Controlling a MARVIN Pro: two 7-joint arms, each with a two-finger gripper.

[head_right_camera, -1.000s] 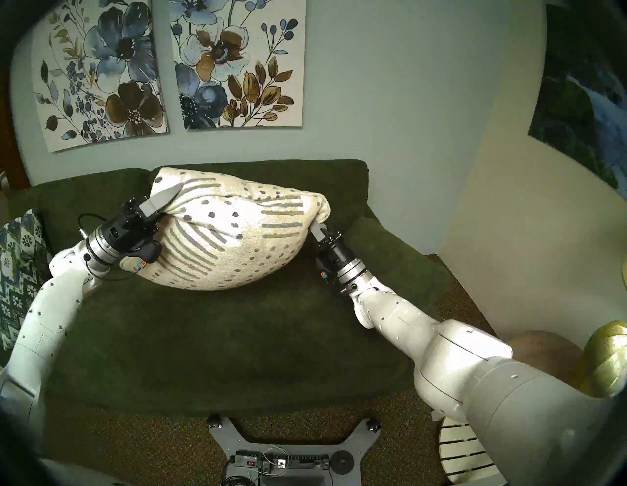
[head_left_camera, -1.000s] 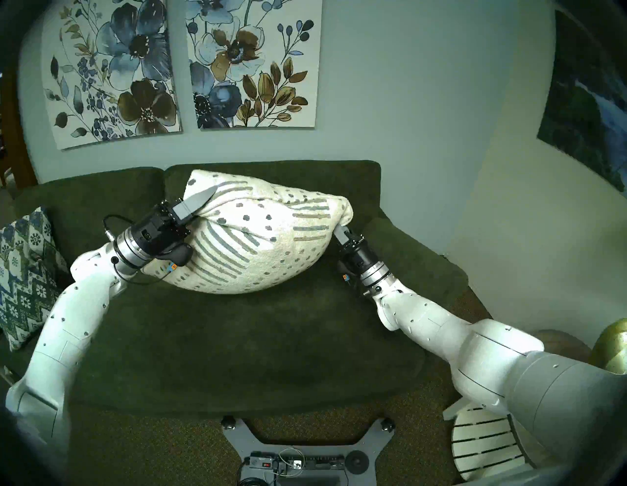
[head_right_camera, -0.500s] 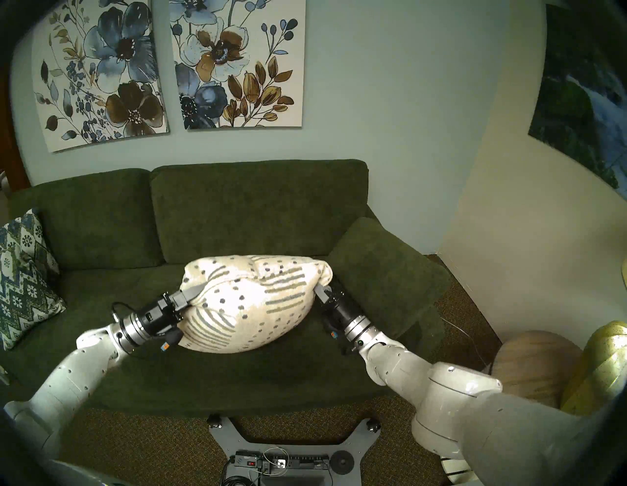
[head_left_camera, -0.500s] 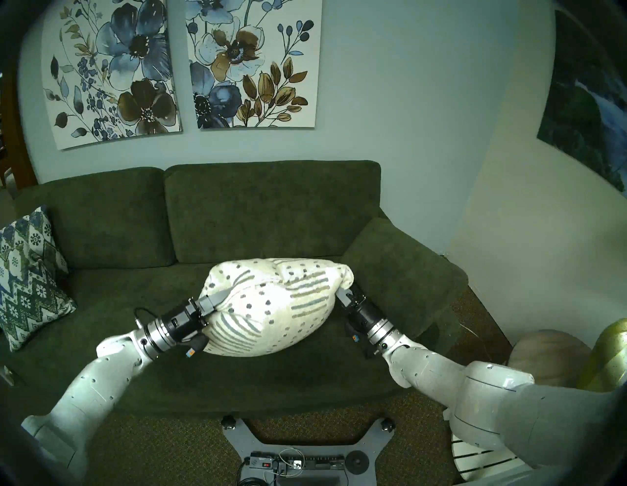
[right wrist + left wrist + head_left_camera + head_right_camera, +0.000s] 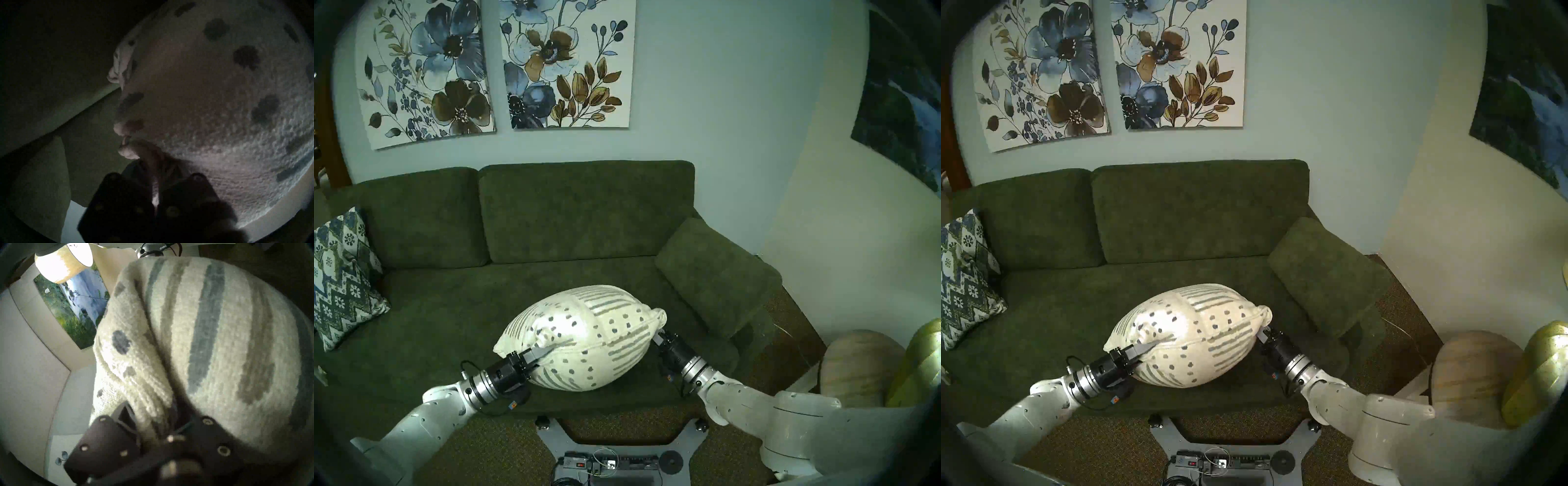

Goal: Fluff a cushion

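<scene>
At the far left a blue-green zigzag patterned pillow (image 5: pixel 343 275) leans on the dark green fabric sofa (image 5: pixel 585 210). Our left gripper (image 5: pixel 542 353) is clamped on the square cream knitted cushion with grey-green dots and dashes (image 5: pixel 585 336), held low over the seat's front; our right gripper (image 5: pixel 657 336) pinches its opposite corner. We judge this the shaking step; next, both grips must hold through another lift.

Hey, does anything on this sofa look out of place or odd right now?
Only the cream dotted-and-striped throw pillow: it bulges between the left claw and right claw, each pinching an end. The dark green sofa and blue-green zigzag pillow look normal.
</scene>
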